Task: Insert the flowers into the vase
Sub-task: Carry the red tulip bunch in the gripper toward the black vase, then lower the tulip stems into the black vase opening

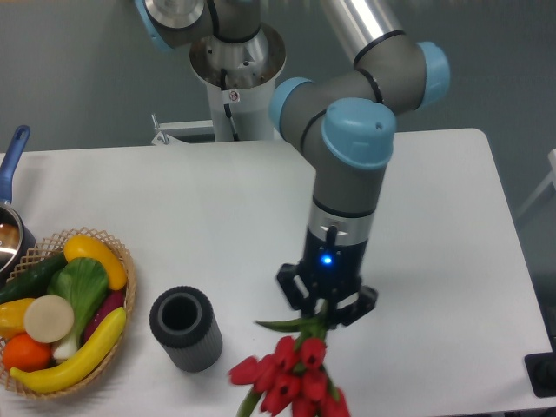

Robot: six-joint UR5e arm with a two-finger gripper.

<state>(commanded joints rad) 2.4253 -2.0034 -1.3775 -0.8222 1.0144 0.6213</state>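
Camera: fingers (306,306) shut on flowers (295,369)

Colour rundown: flowers (295,375) are bright red buds on green stems; vase (185,330) is dark grey with a ribbed side, mouth nearly black inside; gripper (325,310) is black with a little blue light glowing above it; arm (352,187) is grey with light blue caps; surface (217,217) is plain white; basket (122,261) is tan wicker weave, stuffed with yellow, green, orange, purple and cream toy veg; pan handle (15,149) is blue; wall behind is dull grey-green.
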